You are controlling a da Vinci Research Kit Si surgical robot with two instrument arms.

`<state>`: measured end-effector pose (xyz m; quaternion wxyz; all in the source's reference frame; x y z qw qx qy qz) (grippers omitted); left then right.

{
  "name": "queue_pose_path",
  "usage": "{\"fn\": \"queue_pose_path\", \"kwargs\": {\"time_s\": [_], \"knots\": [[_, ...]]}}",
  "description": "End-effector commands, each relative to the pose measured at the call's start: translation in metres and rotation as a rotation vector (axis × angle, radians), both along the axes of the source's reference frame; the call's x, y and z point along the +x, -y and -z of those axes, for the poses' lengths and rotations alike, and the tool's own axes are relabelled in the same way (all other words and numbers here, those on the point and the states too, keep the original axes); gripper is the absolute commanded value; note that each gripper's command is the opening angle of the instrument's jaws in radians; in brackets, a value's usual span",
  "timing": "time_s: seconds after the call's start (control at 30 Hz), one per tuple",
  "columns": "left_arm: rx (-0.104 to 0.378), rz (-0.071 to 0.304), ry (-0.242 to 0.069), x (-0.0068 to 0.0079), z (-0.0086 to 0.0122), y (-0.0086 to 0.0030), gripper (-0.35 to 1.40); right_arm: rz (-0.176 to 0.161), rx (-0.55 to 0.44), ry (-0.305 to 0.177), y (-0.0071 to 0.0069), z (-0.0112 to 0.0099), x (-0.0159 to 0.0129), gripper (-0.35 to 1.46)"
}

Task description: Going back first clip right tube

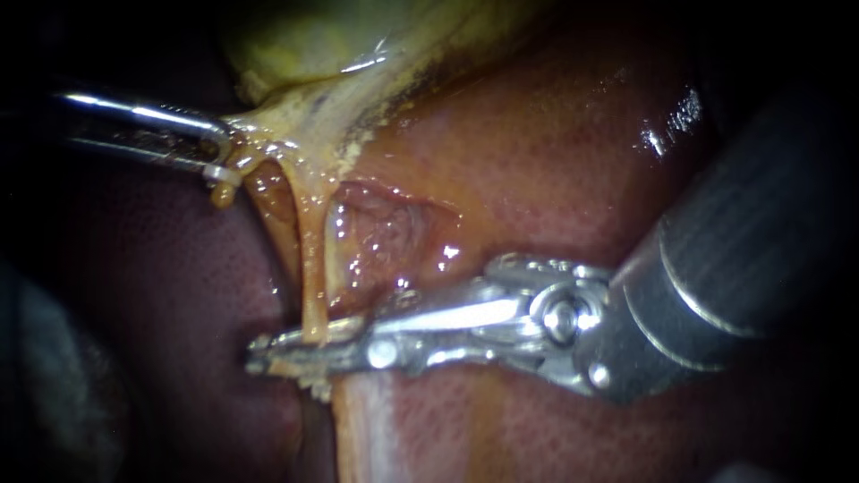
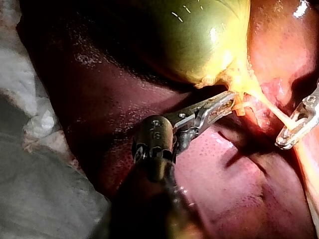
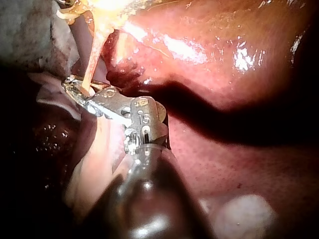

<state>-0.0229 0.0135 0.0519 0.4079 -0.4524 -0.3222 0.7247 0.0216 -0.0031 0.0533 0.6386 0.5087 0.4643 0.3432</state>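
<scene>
The right tool came in from the right, low over the liver. Its two slim jaws stood slightly apart, open rather than clamped, with the right tube running down between them. The lower jaw lay across the tube and hid the crossing, so whether a clip sat there could not be seen. That tool's own camera showed the same: the thin yellow tube passed between the parted jaws of the right tool. Just left of it ran a darker strand, the left tube. Both strands rose to the yellow tissue under the gallbladder. The left tool reached in from the left, farther back, its jaws closed on that yellow tissue, and a small pale loop sat just beside its tip. From its camera the green gallbladder lay ahead of the left tool, and pale cloth bordered the liver well off to one side.
</scene>
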Motion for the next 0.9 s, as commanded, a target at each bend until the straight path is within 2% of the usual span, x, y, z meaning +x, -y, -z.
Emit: {"fn": "queue_pose_path", "kwargs": {"time_s": [0.03, 0.1, 0.13, 0.17, 0.27, 0.33, 0.43, 0.6, 0.67, 0.8, 0.9], "knots": [[0.000, 0.001, 0.000, 0.0000, 0.0000, 0.0000, -0.35, -0.001, 0.000, 0.000, 0.0001, -0.0001, 0.0000, -0.35], [0.000, 0.001, 0.000, 0.0000, 0.0000, 0.0000, -0.35, -0.004, -0.001, 0.002, 0.0000, -0.0001, 0.0002, -0.35], [0.000, 0.001, 0.000, 0.0000, 0.0000, 0.0000, -0.35, -0.007, -0.007, 0.001, 0.0000, -0.0002, 0.0003, -0.19], [0.000, 0.001, 0.000, 0.0000, 0.0000, 0.0000, -0.35, -0.015, -0.065, -0.014, 0.0000, -0.0003, 0.0004, 0.02], [0.000, 0.001, 0.000, 0.0000, 0.0000, 0.0000, -0.35, -0.017, -0.130, -0.032, 0.0001, -0.0009, 0.0010, 0.30], [0.000, 0.001, 0.000, 0.0000, 0.0000, 0.0000, -0.35, -0.021, -0.168, -0.040, 0.0001, -0.0015, 0.0013, 0.36], [0.000, 0.001, 0.000, 0.0000, 0.0000, 0.0000, -0.35, -0.048, -0.236, -0.039, 0.0001, -0.0028, 0.0014, 0.42], [0.000, 0.001, 0.000, 0.0000, 0.0000, 0.0000, -0.35, -0.099, -0.383, -0.027, -0.0013, -0.0046, 0.0007, 0.48], [0.000, 0.001, 0.000, 0.0000, 0.0000, 0.0000, -0.35, -0.091, -0.452, -0.019, -0.0017, -0.0050, 0.0002, 0.48], [0.000, 0.001, -0.001, 0.0000, 0.0000, 0.0000, -0.35, -0.023, -0.598, 0.041, -0.0016, -0.0050, -0.0013, 0.49], [0.000, 0.001, -0.001, 0.0000, 0.0000, 0.0000, -0.35, 0.014, -0.676, 0.041, -0.0014, -0.0044, -0.0027, 0.50]]}}
